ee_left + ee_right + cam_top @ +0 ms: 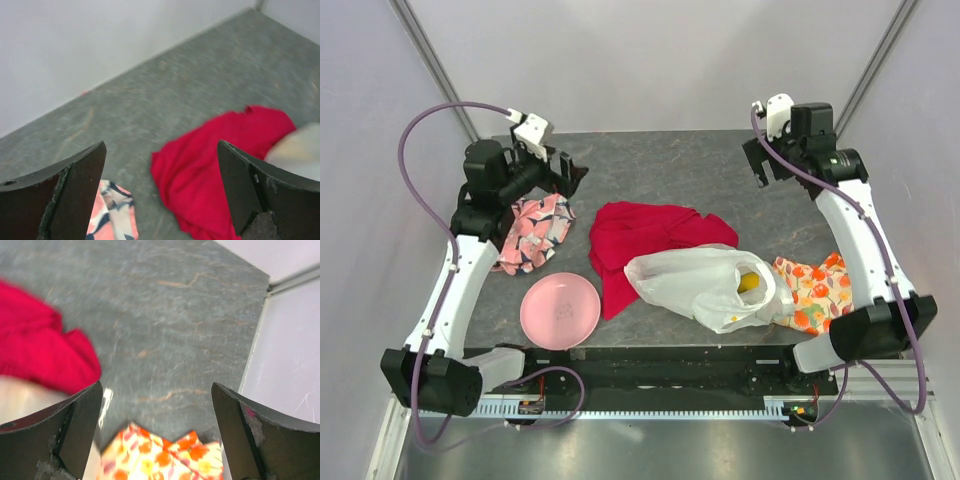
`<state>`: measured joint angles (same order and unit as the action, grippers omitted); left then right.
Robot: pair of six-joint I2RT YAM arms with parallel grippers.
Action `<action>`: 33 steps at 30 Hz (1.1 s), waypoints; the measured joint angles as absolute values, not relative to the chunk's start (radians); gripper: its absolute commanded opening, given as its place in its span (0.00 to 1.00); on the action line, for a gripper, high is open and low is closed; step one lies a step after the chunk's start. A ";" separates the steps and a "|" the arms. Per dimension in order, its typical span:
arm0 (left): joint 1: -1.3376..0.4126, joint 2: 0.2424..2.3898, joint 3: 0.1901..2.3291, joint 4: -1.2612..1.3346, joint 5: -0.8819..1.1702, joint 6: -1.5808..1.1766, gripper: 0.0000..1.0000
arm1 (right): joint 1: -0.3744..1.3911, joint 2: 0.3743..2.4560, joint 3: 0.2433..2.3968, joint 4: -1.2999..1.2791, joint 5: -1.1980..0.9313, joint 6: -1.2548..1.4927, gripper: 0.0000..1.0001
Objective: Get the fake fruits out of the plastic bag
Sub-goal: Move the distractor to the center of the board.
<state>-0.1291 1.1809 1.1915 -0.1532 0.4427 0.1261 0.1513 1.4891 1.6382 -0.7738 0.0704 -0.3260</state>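
So, nearest the arm bases on the table (pixel 670 170) we've got the plate (pixel 560 311), pink and sitting left of centre right at the near edge. Off to its right, a bit apart, the bag (pixel 705 285) is lying on its side, all crinkly and whitish. We can spot one yellow fruit (pixel 748 283) inside near its right end. Whatever else is in there is hidden by the plastic, so we can't tell. The bag's right end rests on the orange cloth (pixel 815 290), the one with the fruit print. Its left end overlaps the red cloth (pixel 640 245), which is bunched up just behind it around the middle of the table. Further left, beyond the plate, there's the floral cloth (pixel 533 230), partly under the left arm. Farthest back, both arms are up off the table. The left hand (pixel 568 175) hangs over the far left, above the floral cloth, fingers spread wide with nothing between them. Its wrist view looks down at the red cloth and bare table through the gap. The right hand (pixel 758 165) is up at the far right, well apart from the bag, also released and gripping nothing.
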 measured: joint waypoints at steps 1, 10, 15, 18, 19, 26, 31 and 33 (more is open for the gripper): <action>-0.145 1.176 1.205 -0.196 0.472 0.142 0.99 | 0.152 1.462 1.636 -0.811 0.044 -0.353 0.98; -0.303 1.234 1.184 -0.410 0.535 0.266 0.94 | 0.152 1.345 1.471 -0.967 -0.127 -0.390 0.98; -0.302 1.374 1.184 -0.443 0.491 0.284 0.93 | 0.152 1.341 1.446 -1.000 -0.136 -0.400 0.98; -0.302 1.481 1.221 -0.493 0.447 0.280 0.88 | 0.152 1.338 1.446 -1.005 -0.135 -0.398 0.98; -0.302 1.521 1.250 -0.510 0.441 0.278 0.83 | 0.152 1.338 1.446 -1.004 -0.136 -0.397 0.98; -0.308 1.985 1.728 -0.746 0.485 0.287 0.02 | 0.152 1.367 1.452 -1.003 -0.134 -0.390 0.98; -0.337 2.262 2.037 -0.947 0.547 0.314 0.02 | 0.152 1.381 1.456 -1.003 -0.125 -0.389 0.98; -0.352 2.299 2.046 -1.007 0.563 0.320 0.02 | 0.152 1.381 1.459 -1.003 -0.117 -0.389 0.98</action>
<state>-0.3519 2.2986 2.0457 -1.0069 0.5629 0.3199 0.1524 1.3811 1.4586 -1.0027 -0.1173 -0.3889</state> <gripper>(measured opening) 0.025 0.982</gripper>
